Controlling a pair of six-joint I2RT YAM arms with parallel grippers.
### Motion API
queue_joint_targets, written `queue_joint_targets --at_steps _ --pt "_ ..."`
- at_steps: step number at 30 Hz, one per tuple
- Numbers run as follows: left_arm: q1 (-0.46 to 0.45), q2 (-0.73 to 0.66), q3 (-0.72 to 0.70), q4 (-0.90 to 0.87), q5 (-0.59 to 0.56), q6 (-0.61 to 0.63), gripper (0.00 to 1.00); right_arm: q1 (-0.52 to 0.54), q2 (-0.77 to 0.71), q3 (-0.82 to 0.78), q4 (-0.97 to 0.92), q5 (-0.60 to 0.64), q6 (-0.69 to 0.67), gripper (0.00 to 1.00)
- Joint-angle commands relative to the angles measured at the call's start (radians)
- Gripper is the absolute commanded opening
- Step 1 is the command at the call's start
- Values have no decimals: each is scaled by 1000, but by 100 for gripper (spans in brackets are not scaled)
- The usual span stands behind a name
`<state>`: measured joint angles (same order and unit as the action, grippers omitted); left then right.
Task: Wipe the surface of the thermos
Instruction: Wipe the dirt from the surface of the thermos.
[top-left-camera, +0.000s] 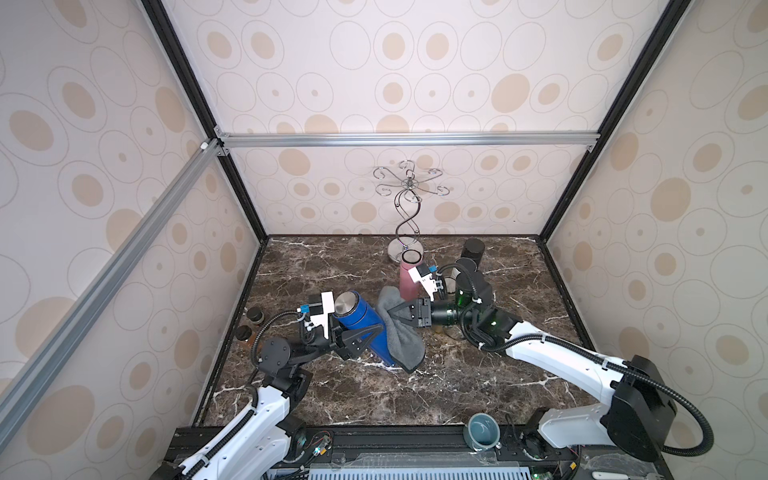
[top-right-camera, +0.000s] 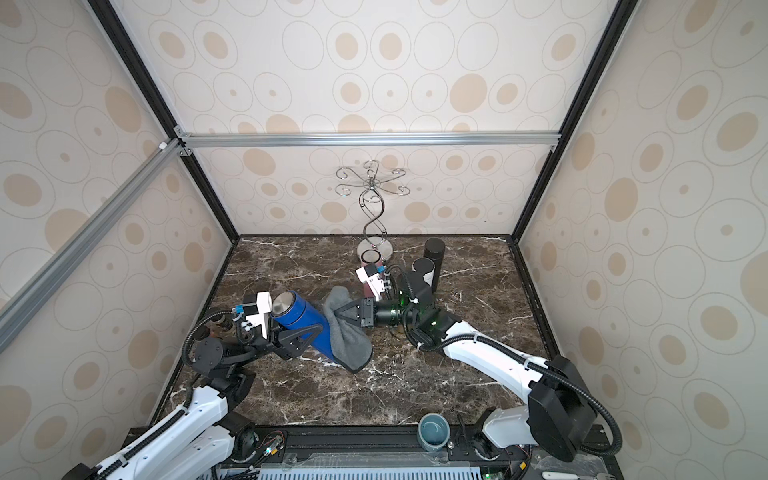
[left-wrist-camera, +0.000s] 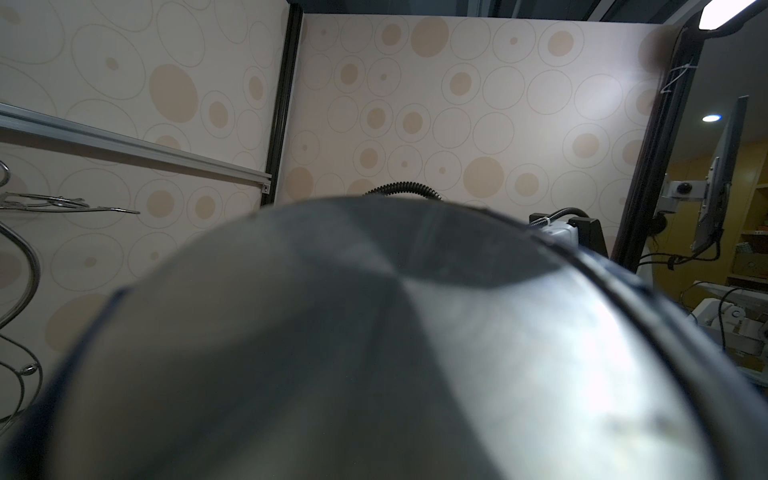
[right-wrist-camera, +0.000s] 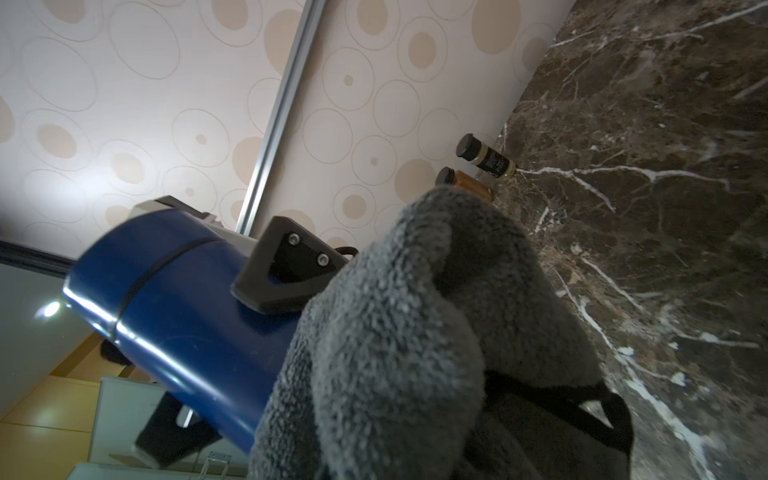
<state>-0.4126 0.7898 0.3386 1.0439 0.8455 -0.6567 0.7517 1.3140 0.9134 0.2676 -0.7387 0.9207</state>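
Observation:
The blue thermos (top-left-camera: 365, 320) (top-right-camera: 305, 320) with a silver lid (left-wrist-camera: 374, 353) is lifted and tilted, its lid end toward the left wall. My left gripper (top-left-camera: 372, 332) (top-right-camera: 311, 332) is shut on its body; one black finger (right-wrist-camera: 286, 270) presses the blue side (right-wrist-camera: 187, 311). A grey cloth (top-left-camera: 401, 340) (top-right-camera: 349, 340) (right-wrist-camera: 415, 332) drapes over the thermos's lower end. My right gripper (top-left-camera: 390, 311) (top-right-camera: 340, 313) is shut on the cloth, pressing it against the thermos. The lid hides the left jaws in the left wrist view, and the cloth covers the right jaws in the right wrist view.
A pink thermos (top-left-camera: 409, 278) stands just behind my right wrist, with two dark-topped flasks (top-left-camera: 473, 249) to its right. A wire cup stand (top-left-camera: 409, 208) rises at the back. Two small bottles (top-left-camera: 253, 318) (right-wrist-camera: 486, 158) stand by the left wall. A blue-grey cup (top-left-camera: 482, 432) sits on the front rail.

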Motion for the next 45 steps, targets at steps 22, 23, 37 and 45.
queue_joint_targets --at_steps 22,23,37,45 --pt "-68 111 -75 -136 -369 323 0 72 -187 283 -429 534 -326 0" --pt "-73 119 -84 -139 -398 335 0 79 -161 313 -424 554 -349 0" --pt "-117 138 -87 -140 -394 379 0 137 313 739 -474 480 -400 0" --pt "-116 111 -91 -146 -476 393 0 248 349 628 -441 450 -344 0"
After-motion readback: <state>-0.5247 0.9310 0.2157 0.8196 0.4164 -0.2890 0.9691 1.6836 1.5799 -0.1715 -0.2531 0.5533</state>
